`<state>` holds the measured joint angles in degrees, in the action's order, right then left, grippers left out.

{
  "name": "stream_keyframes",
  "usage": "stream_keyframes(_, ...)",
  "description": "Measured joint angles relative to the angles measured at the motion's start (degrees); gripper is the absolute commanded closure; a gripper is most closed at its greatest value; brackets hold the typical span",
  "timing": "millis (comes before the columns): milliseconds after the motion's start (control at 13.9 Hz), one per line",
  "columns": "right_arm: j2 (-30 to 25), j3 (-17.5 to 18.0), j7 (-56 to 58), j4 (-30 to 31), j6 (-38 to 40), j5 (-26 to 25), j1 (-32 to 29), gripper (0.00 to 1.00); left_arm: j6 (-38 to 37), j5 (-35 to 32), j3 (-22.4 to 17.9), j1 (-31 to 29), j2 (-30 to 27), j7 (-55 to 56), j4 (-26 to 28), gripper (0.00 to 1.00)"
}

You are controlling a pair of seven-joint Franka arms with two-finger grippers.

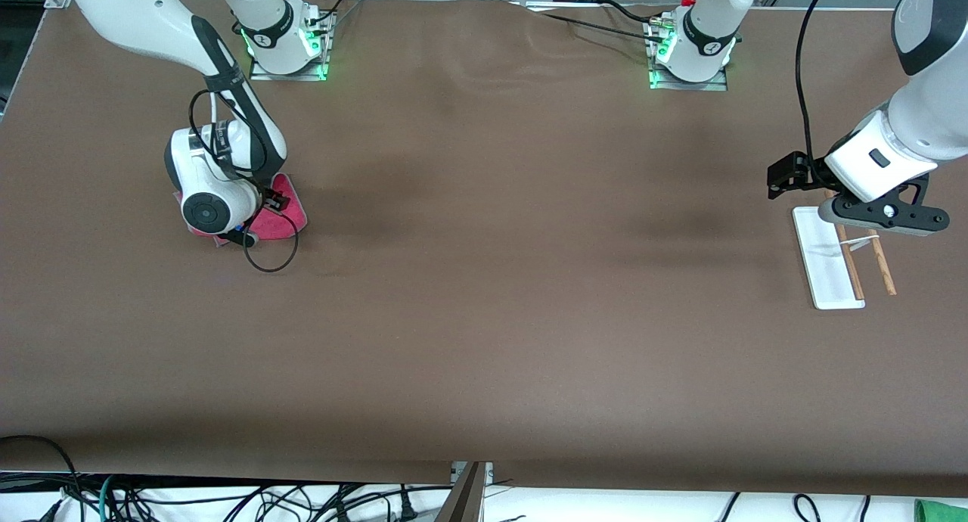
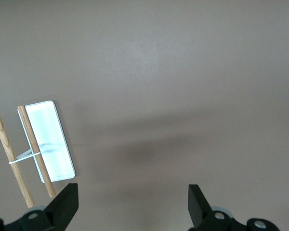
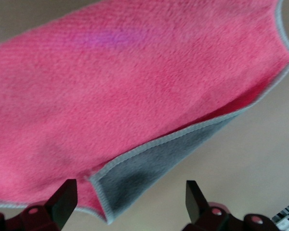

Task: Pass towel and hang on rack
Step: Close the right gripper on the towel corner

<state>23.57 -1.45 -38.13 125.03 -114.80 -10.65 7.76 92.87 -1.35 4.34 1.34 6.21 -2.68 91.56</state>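
The towel [image 1: 293, 213] lies on the table near the right arm's end, pink-red side up, mostly hidden under the right wrist. In the right wrist view the towel [image 3: 135, 86] fills most of the picture, with one corner [image 3: 144, 175] folded over to show its grey side. My right gripper [image 3: 130, 197] is open, low over that folded corner, one finger on each side of it; it also shows in the front view [image 1: 253, 221]. The rack [image 1: 826, 266] stands at the left arm's end. My left gripper [image 1: 881, 221] hovers over the rack's farther end, open and empty [image 2: 133, 198]. The rack [image 2: 50, 144] shows beside it.
The rack's two wooden rods [image 1: 882, 269] lie along its white base on the side toward the table's end; they also show in the left wrist view [image 2: 34, 150]. A black cable [image 1: 271, 266] loops from the right wrist down beside the towel. Brown cloth [image 1: 484, 280] covers the table.
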Motion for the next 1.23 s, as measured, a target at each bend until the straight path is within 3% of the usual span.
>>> stream_keyframes(289, 1.5, -0.1, 0.1, -0.5, 0.1, -0.4, 0.0, 0.03, 0.0, 0.0, 0.0, 0.0, 1.3, 0.0, 0.0, 0.0)
stream_keyframes(433, 2.2, 0.0, 0.2, -1.0, 0.1, -0.4, 0.1, 0.2, 0.0, 0.0, 0.0, 0.0, 1.8, 0.0, 0.0, 0.0)
stream_keyframes(649, 2.3, 0.0, 1.1, -1.6, 0.3, -0.4, 0.1, 0.64, 0.0, 0.0, -0.1, 0.0, 1.8, 0.0, 0.0, 0.0)
stream_keyframes(793, 2.3, -0.1, 1.2, -1.9, 0.6, -0.4, 0.1, 0.82, 0.0, 0.0, -0.1, 0.0, 2.0, 0.0, 0.0, 0.0)
stream_keyframes(938, 2.3, -0.1, 1.2, -2.5, 1.7, -0.4, 0.0, 0.92, 0.1, 0.0, 0.0, 0.0, 2.5, 0.0, 0.0, 0.0)
stream_keyframes(1226, 2.3, -0.1, 1.2, -3.1, 2.3, -0.4, 0.0, 1.0, 0.1, 0.0, 0.1, 0.1, 2.8, 0.0, 0.0, 0.0)
